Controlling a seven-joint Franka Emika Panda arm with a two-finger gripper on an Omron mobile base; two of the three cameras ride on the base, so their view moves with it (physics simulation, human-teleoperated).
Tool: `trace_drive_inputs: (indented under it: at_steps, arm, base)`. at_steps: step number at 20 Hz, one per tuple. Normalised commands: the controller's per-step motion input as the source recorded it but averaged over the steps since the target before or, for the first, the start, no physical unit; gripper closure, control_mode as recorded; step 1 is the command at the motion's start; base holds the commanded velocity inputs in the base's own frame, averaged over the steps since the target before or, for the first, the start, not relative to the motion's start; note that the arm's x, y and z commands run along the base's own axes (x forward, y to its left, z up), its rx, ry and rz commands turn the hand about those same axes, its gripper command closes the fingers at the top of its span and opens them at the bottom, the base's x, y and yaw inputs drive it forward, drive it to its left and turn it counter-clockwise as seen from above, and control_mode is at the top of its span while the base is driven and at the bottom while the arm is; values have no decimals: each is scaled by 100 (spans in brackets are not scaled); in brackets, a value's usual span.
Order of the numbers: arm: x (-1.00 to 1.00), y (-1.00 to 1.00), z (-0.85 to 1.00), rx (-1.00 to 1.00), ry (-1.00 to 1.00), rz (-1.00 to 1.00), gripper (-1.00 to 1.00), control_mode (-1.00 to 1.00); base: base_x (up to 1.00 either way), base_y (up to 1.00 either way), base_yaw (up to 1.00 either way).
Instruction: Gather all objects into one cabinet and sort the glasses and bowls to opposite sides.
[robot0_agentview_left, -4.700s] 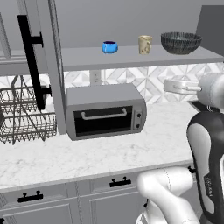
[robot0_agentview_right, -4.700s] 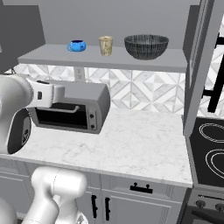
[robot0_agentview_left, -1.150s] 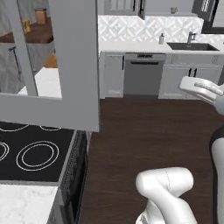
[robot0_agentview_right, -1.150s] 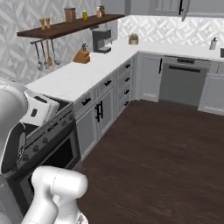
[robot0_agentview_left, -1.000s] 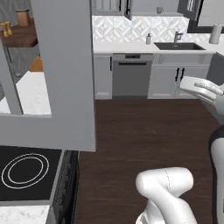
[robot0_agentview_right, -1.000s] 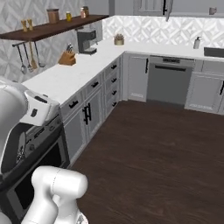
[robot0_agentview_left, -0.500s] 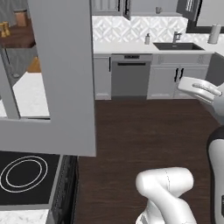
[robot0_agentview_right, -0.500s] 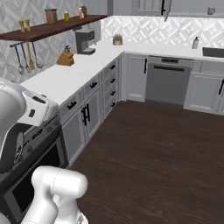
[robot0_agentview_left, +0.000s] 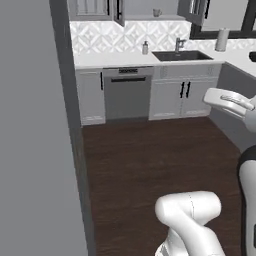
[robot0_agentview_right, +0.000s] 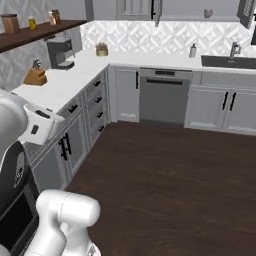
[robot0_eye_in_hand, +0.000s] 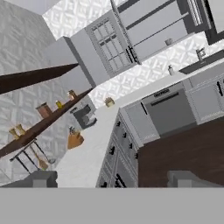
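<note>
My gripper (robot0_eye_in_hand: 113, 181) is open, its two dark fingertips (robot0_eye_in_hand: 43, 178) wide apart with nothing between them, pointing across the kitchen. On the far wall a grey cabinet (robot0_agentview_left: 165, 6) stands with its doors open, a black bar handle on one door (robot0_agentview_right: 155, 10). A small greyish mug (robot0_agentview_left: 156, 12) (robot0_agentview_right: 208, 13) (robot0_eye_in_hand: 169, 42), one of the glasses, stands alone on its shelf. The bowls are out of view. My white arm hangs at the right of the left base view and the left of the right base view.
A tall grey panel (robot0_agentview_left: 35, 125) stands close on the left. Below the cabinet are a dishwasher (robot0_agentview_right: 164, 97), a sink (robot0_agentview_left: 180, 55) and a soap dispenser (robot0_agentview_right: 193, 50). The side counter (robot0_agentview_right: 60, 82) holds a coffee machine (robot0_agentview_right: 60, 52) and a knife block (robot0_agentview_right: 36, 75). Dark wood floor (robot0_agentview_right: 170, 175) lies between.
The whole picture has shifted: the base has turned and driven from the toaster-oven counter to face the far sink wall. The grey panel now looms larger at left. The gripper stays open.
</note>
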Motion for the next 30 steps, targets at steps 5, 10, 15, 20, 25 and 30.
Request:
trace_drive_inputs:
  at_steps: [5, 10, 15, 20, 25, 30]
  arm:
    - [0, 0, 0, 0, 0, 0, -100, 100]
    - [0, 0, 0, 0, 0, 0, -100, 100]
    - [0, 0, 0, 0, 0, 0, -100, 100]
    - [0, 0, 0, 0, 0, 0, -100, 100]
    - [0, 0, 0, 0, 0, 0, -100, 100]
    - [0, 0, 0, 0, 0, 0, -100, 100]
  base:
    - [100, -90, -25]
    - [100, -100, -13]
    - [100, -79, -4]
    - [100, -46, 0]
    - [100, 13, 0]
    - [100, 12, 5]
